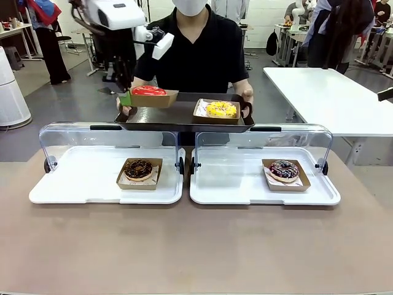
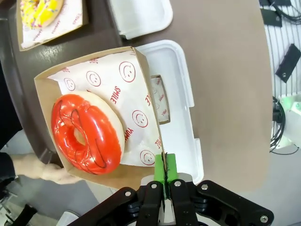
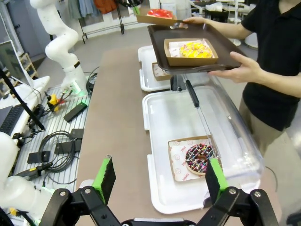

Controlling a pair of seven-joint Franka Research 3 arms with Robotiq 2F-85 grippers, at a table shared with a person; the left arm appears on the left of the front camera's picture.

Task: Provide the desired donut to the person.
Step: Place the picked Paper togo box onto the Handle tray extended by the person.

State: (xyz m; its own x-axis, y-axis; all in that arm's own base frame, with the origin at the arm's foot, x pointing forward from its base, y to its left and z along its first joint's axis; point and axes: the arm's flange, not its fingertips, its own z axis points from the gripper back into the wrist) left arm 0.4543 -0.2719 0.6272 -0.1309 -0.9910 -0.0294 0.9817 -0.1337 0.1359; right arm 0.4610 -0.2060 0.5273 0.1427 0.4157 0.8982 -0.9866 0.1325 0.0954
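Note:
A red-glazed donut (image 1: 148, 91) (image 2: 87, 134) (image 3: 160, 13) lies on printed paper in a brown cardboard tray (image 1: 155, 100) (image 2: 47, 82). My left gripper (image 1: 125, 97) (image 2: 164, 172) is shut on that tray's rim, green pads pressed together. It holds the tray over the left end of a dark serving tray (image 1: 184, 118) (image 3: 157, 35); whether it rests there I cannot tell. The person (image 1: 196, 55) in black grips the serving tray with both hands (image 1: 127, 111) (image 3: 237, 70). A yellow donut (image 1: 221, 109) (image 2: 40, 10) (image 3: 194, 48) sits on it too. My right gripper (image 3: 160, 176) is open above the table.
Two white display trays (image 1: 80, 187) (image 1: 239, 187) with raised clear lids stand side by side. The left one holds a chocolate donut (image 1: 139, 169), the right one a dark sprinkled donut (image 1: 284, 169) (image 3: 200, 157). A white table (image 1: 331, 92) stands at the far right. Cables lie beside the table.

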